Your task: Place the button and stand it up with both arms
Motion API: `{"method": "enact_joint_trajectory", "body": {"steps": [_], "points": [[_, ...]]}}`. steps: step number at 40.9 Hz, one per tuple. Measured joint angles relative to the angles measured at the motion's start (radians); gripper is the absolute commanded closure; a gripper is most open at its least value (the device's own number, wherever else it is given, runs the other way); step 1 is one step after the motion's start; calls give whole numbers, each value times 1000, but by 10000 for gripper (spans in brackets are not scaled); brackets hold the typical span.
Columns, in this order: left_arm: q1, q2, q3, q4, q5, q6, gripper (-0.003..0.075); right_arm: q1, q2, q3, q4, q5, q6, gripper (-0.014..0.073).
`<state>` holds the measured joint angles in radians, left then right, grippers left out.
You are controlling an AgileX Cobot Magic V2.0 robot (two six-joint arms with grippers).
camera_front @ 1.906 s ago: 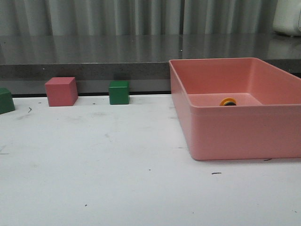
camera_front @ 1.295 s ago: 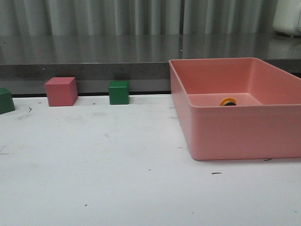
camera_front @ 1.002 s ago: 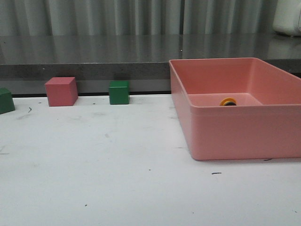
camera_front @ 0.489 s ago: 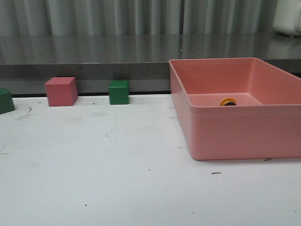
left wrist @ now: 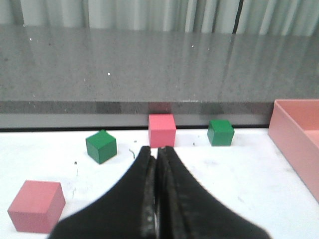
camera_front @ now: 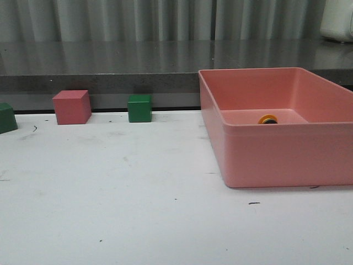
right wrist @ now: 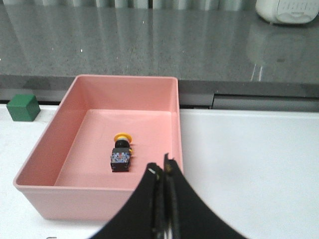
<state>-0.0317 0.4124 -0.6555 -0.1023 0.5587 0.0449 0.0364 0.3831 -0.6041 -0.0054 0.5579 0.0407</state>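
Right wrist view: button (right wrist: 121,154) in bin (right wrist: 45,154), beyond closed end effector (right wrist: 163,172).

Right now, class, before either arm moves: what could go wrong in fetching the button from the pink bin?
The button lies on its side inside the pink bin, so a descending end effector may strike the wall. The right end effector looks shut; it must open first or it will shove the button.

The small push-button with a yellow round cap, black collar and blocky black-and-blue base (right wrist: 121,153) lies on its side on the floor of the pink plastic tray (right wrist: 75,102). Its yellow cap points to the tray's far wall. In the front view only the yellow cap (camera_front: 268,119) peeks over the tray's rim.
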Motion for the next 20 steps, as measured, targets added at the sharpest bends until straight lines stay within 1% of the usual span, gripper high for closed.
{"method": "enact_joint_trajectory", "body": {"steps": [8, 11, 13, 15, 17, 19, 20], "points": [[0, 59, 0, 0, 8, 0, 740, 0, 61, 0, 0, 0, 0, 657], [0, 71, 0, 0, 10, 0, 738, 0, 76, 0, 0, 1, 0, 625], [0, 76, 0, 0, 10, 0, 720, 0, 81, 0, 0, 1, 0, 561], [0, 76, 0, 0, 10, 0, 668, 0, 83, 0, 0, 1, 0, 468], [0, 78, 0, 0, 10, 0, 587, 0, 83, 0, 0, 1, 0, 355], [0, 79, 0, 0, 10, 0, 472, 0, 83, 0, 0, 1, 0, 221], [0, 79, 0, 0, 10, 0, 426, 0, 83, 0, 0, 1, 0, 175]]}}
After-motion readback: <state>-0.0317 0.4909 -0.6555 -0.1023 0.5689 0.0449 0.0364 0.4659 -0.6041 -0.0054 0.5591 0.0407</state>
